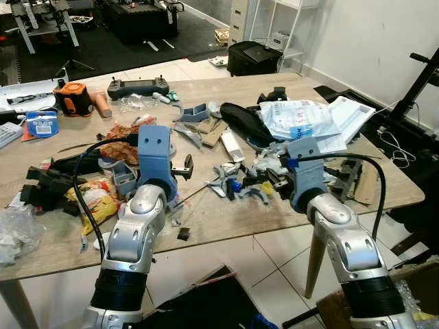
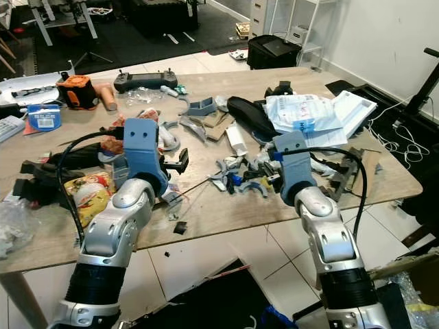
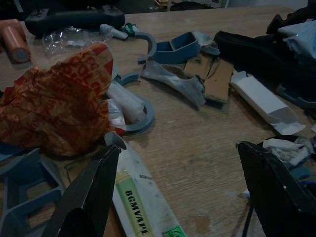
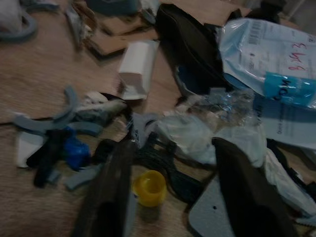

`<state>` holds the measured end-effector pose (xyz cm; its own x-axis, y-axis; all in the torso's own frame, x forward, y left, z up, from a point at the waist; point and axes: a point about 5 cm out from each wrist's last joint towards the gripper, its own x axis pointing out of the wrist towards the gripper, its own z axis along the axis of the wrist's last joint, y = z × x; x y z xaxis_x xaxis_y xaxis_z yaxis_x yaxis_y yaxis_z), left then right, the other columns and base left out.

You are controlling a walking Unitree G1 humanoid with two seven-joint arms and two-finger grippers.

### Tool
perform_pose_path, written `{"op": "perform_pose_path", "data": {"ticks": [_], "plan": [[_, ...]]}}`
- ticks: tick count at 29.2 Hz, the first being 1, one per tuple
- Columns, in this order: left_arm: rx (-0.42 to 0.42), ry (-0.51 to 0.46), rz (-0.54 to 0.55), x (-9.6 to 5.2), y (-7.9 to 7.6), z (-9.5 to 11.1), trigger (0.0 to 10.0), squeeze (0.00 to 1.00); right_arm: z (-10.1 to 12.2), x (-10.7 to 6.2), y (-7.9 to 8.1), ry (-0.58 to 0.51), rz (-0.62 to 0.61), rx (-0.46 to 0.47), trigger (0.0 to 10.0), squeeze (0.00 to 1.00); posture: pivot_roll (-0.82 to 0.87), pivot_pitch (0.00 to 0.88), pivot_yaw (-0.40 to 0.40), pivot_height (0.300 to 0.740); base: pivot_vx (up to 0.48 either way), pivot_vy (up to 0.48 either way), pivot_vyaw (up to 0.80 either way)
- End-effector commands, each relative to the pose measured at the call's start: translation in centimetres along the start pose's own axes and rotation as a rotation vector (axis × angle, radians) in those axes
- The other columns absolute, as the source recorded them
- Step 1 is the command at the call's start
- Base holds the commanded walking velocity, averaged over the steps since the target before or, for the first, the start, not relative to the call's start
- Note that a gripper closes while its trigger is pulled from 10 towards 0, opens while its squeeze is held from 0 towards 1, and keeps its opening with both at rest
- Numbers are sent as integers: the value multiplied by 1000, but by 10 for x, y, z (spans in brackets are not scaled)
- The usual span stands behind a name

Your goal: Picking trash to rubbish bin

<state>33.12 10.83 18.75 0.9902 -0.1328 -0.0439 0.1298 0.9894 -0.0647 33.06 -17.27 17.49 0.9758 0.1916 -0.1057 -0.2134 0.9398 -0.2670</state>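
Observation:
Trash litters the wooden table (image 1: 226,216). A crumpled red wrapper (image 3: 54,103) and a white tube with a green label (image 3: 140,200) lie by my left gripper (image 3: 176,148), which is open low over the table with the tube beside one finger. In the head view it sits left of centre (image 1: 182,168). My right gripper (image 4: 173,143) is open above a yellow cap (image 4: 149,187), crumpled white paper (image 4: 197,133) and blue-grey plastic scraps (image 4: 59,123). It hovers over the middle pile (image 1: 274,179). A small white carton (image 4: 138,61) lies further off.
A black remote controller (image 1: 137,86), an orange device (image 1: 72,98) and a blue box (image 1: 42,123) sit at the far left. White mail bags (image 1: 302,118) cover the far right. A yellow snack bag (image 1: 96,199) lies near the left arm. A cardboard box (image 1: 411,288) stands on the floor.

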Motion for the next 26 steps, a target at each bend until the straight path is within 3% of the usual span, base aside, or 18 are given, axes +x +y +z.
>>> {"op": "perform_pose_path", "data": {"ticks": [1,3,4,6,8,10,11,12,13,14,20,26], "plan": [[-5,11,-2,-2,0,-4,10000,0,-14,-3,-11,54,-69,0,10000,1000,-23,114,-11,740,0,0,0],[-3,0,-14,-2,-2,-2,10000,0,-20,-2,-20,46,-145,70,10000,1000,-23,116,-8,740,0,0,0],[12,-28,-75,-4,-8,1,10000,0,-30,0,-27,47,-201,150,10000,1000,-19,121,-5,740,0,0,0],[20,-37,-101,-4,-10,1,10000,0,-33,0,-28,55,-211,167,10000,1000,-19,121,-5,740,0,0,0],[96,-84,-200,-8,-19,5,10000,0,-37,3,-29,67,-224,165,10000,1000,-19,121,-5,740,0,0,0],[256,-121,-294,-12,-26,4,10000,0,-41,6,-28,87,-230,178,10000,1000,-18,119,0,740,0,0,0],[288,-130,-344,-14,-30,3,10000,0,-45,8,-27,101,-235,180,10000,616,-17,116,1,740,0,0,0],[300,-133,-376,-15,-33,2,10000,0,-47,10,-27,111,-238,180,10000,616,-17,116,1,740,0,0,0],[293,-135,-392,-15,-35,2,10000,0,-48,11,-26,120,-238,174,10000,137,-17,116,1,740,0,0,0],[280,-136,-412,-16,-37,3,10000,0,-49,12,-26,124,-239,172,10000,0,-13,112,-1,740,0,0,0],[170,-92,-629,-30,-57,-2,10000,0,-54,18,-23,140,-260,154,10000,0,-8,94,-8,740,0,0,0],[154,-74,-747,-40,-65,-8,10000,0,-60,19,-27,156,-304,115,10000,0,-11,88,-14,740,0,0,0]]}}
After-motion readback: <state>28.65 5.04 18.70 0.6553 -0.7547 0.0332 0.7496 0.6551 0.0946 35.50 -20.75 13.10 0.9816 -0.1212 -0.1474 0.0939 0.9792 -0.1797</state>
